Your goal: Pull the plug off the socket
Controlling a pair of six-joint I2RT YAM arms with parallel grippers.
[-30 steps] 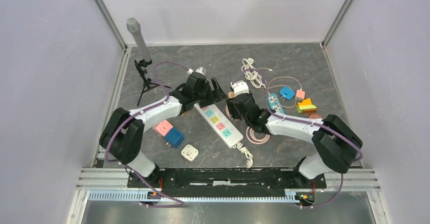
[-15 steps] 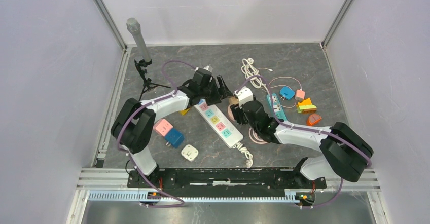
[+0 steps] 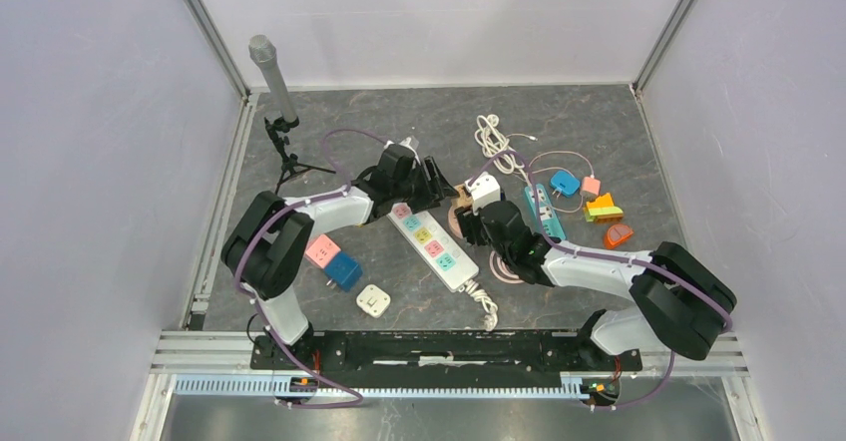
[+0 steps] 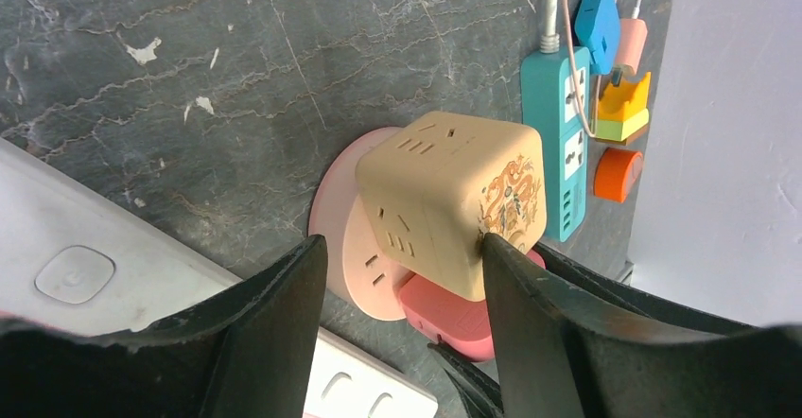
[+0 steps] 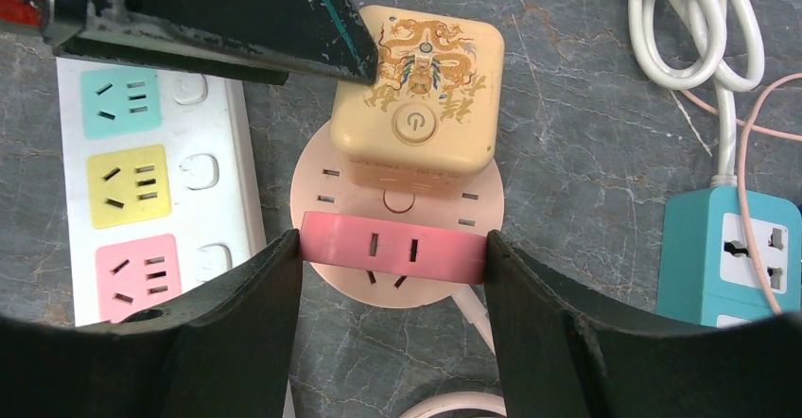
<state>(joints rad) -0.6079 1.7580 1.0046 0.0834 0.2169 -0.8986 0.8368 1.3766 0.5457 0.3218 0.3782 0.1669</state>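
Observation:
A round pale-pink socket (image 5: pixel 326 177) lies on the dark table (image 3: pixel 599 122). A pink plug (image 5: pixel 392 246) and a beige cube adapter (image 5: pixel 416 96) with a dragon print sit in it. My right gripper (image 5: pixel 392 259) is shut on the pink plug, a finger on each end. My left gripper (image 4: pixel 407 267) is open around the beige cube (image 4: pixel 454 196); its right finger touches the cube and the left one stands apart. The pink plug (image 4: pixel 454 319) shows below the cube. In the top view both grippers, left (image 3: pixel 439 184) and right (image 3: pixel 467 217), meet over the socket (image 3: pixel 457 223).
A white power strip (image 3: pixel 431 245) with coloured outlets lies just left of the socket. A teal power strip (image 5: pixel 728 257), a coiled white cable (image 5: pixel 700 21) and small coloured adapters (image 3: pixel 604 207) lie to the right. Pink and blue cubes (image 3: pixel 333 261) and a microphone stand (image 3: pixel 279 112) are at the left.
My left gripper has moved only slightly, close to the beige cube. My right arm shifted slightly and stays on the socket.

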